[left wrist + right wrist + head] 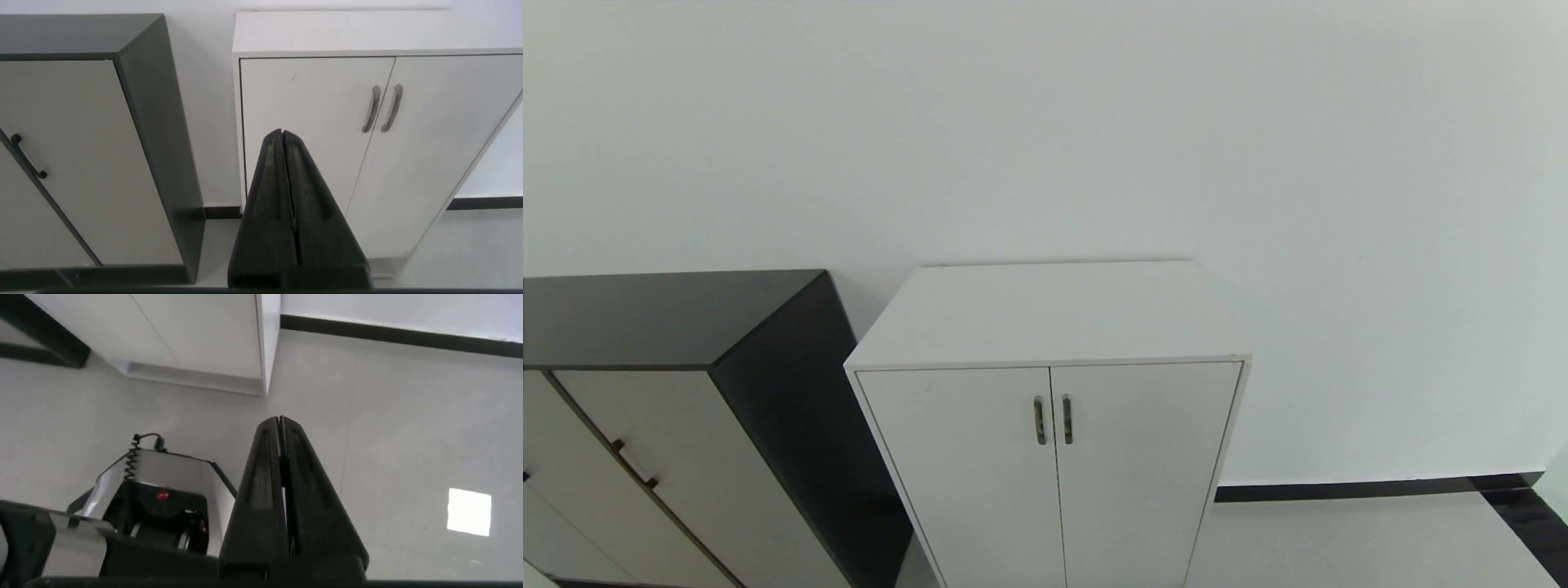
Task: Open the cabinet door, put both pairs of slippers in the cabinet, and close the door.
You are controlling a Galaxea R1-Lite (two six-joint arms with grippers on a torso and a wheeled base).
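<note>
A white two-door cabinet (1045, 457) stands against the wall with both doors closed. Two slim metal handles (1053, 420) sit side by side at the doors' meeting edge. In the left wrist view the same cabinet (327, 139) and its handles (382, 108) lie ahead, some way off, and my left gripper (282, 135) is shut with nothing in it. My right gripper (282, 422) is shut and empty too, held above the pale floor near the cabinet's bottom corner (261, 371). No slippers are visible.
A dark cabinet (686, 384) with pale doors stands close to the left of the white one, with a narrow gap between them. Open floor (1356, 539) lies to the right, edged by a black skirting strip (1372, 488).
</note>
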